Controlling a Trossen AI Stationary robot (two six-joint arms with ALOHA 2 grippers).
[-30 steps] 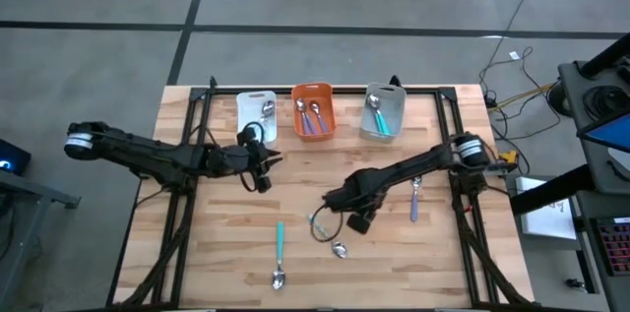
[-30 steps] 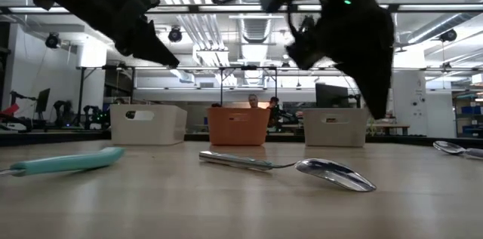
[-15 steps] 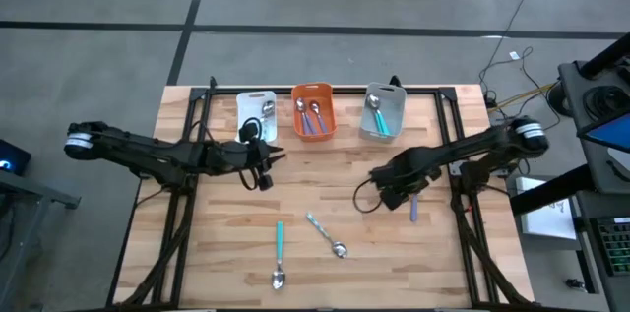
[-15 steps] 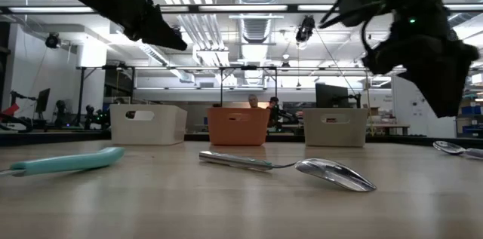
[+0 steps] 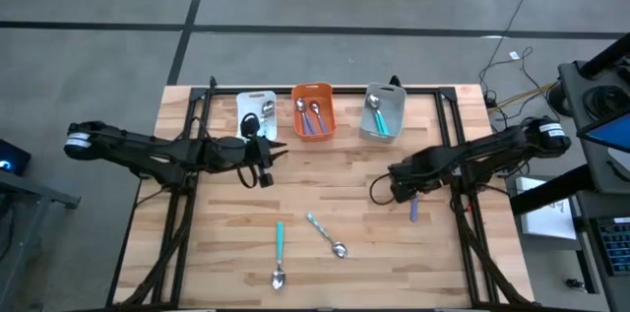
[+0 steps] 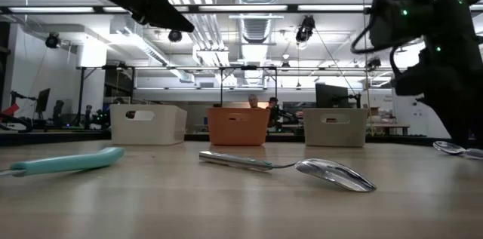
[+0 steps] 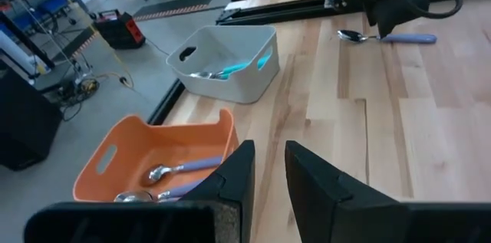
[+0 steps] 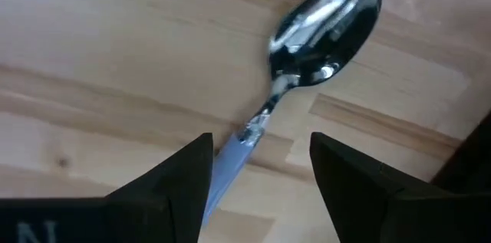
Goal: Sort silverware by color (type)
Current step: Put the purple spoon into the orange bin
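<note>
Between the spread jaws of the right gripper (image 8: 257, 189) lies a lavender-handled spoon (image 8: 307, 67), its polished oval bowl mirror-bright and its slim neck widening into a flat pale-purple handle that runs back under the jaws; the two blunt, matte black fingers (image 8: 349, 178) stand apart on either side of the handle, clear of it, over the pale, straight-grained wooden planks of the bench (image 5: 295, 209). From above, this gripper sits near the bench's right side with the purple handle poking out just below it. Ahead of the left gripper (image 7: 265, 174), whose wedge-shaped dark jaws stand only a narrow gap apart with nothing visible between them, sits the orange bin (image 7: 146, 159), a smooth rounded plastic box with cut-out handles, holding purple-handled spoons; beyond it is the grey bin (image 7: 230, 63) with teal-handled spoons. The white bin (image 5: 256, 115) lies just beside the left jaws in the overhead view and holds a spoon. Well away from both sets of jaws, toward the bench's front edge, a teal-handled spoon (image 5: 280, 253) lies lengthwise and a pale blue-handled spoon (image 5: 326, 235) lies at a slant just beside it, its glossy bowl tipped up in the low view.
</note>
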